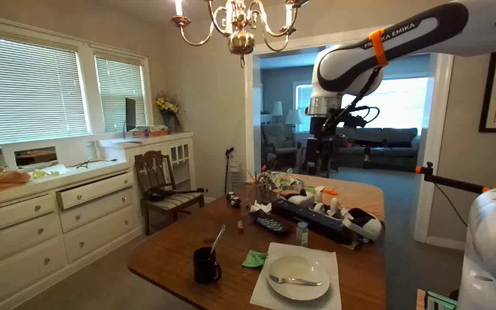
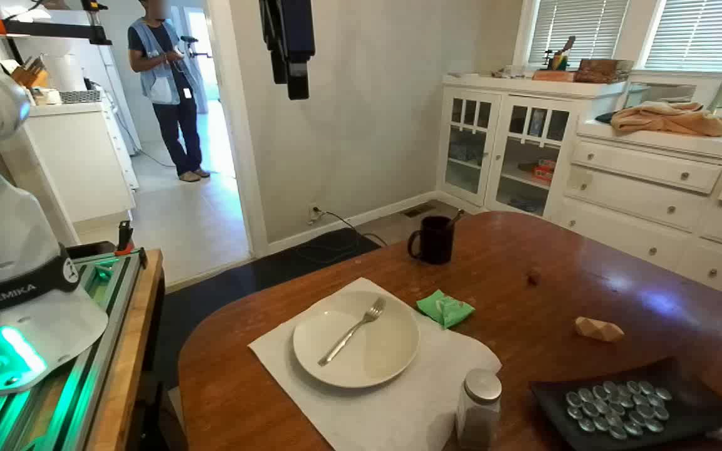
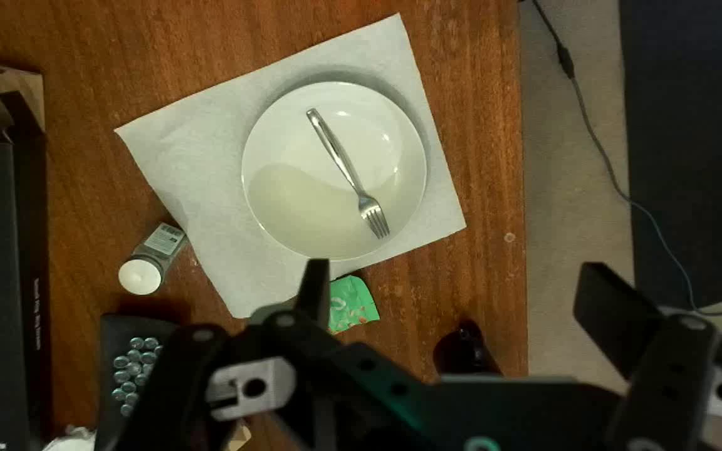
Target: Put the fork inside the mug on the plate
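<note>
We have the gripper (image 3: 455, 289) high over the table (image 2: 223, 376), its two fingers (image 3: 315, 291) spread wide apart. The fork (image 3: 340, 156) lies on the plate (image 2: 386, 357), tines toward the mug (image 2: 437, 241); the plate rests on a white sheet (image 3: 198, 175) near the table's edge, toward one rounded corner. Along that same edge, nearer the next rounded corner, the dark mug stands upright with a silvery utensil (image 1: 218, 239) leaning in it (we cannot see its lower end). At the sheet's border, on the mug's side of the plate, we see a green packet (image 2: 445, 308); farther in from the table's edge stands a lidded jar (image 2: 479, 407).
</note>
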